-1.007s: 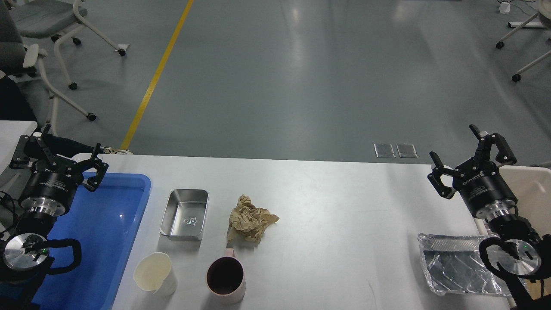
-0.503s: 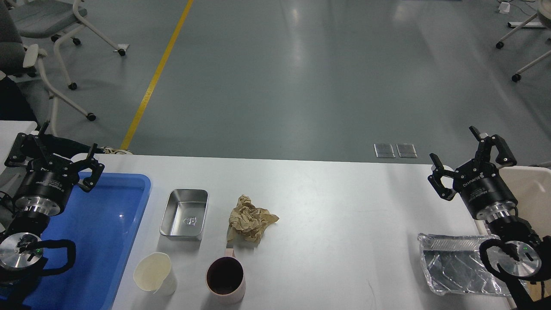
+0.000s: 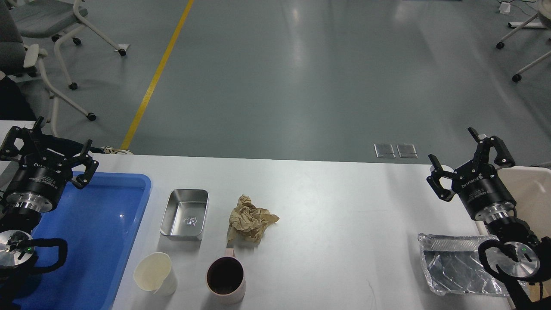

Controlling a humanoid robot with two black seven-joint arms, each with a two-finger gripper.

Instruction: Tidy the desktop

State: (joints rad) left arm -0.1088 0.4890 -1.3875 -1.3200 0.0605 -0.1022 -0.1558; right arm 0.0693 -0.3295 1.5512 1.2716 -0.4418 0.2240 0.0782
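Note:
The white desktop (image 3: 335, 202) carries a steel rectangular tin (image 3: 184, 214), a crumpled brown paper (image 3: 250, 218), a cream paper cup (image 3: 154, 273), a pink mug (image 3: 225, 280) with a dark inside, and a crumpled foil tray (image 3: 458, 270) at the right front. My left gripper (image 3: 46, 144) is open and empty above the far left corner of the blue tray (image 3: 103, 241). My right gripper (image 3: 470, 153) is open and empty above the desktop's right edge, behind the foil tray.
A beige bin (image 3: 531, 189) stands just off the right edge of the desktop. Office chairs (image 3: 43, 47) stand on the grey floor at the back left and back right. A yellow line (image 3: 159, 71) runs across the floor.
My left gripper has drifted left and slightly up, away from the tray's middle. My right gripper has barely shifted. The things on the desktop have not moved.

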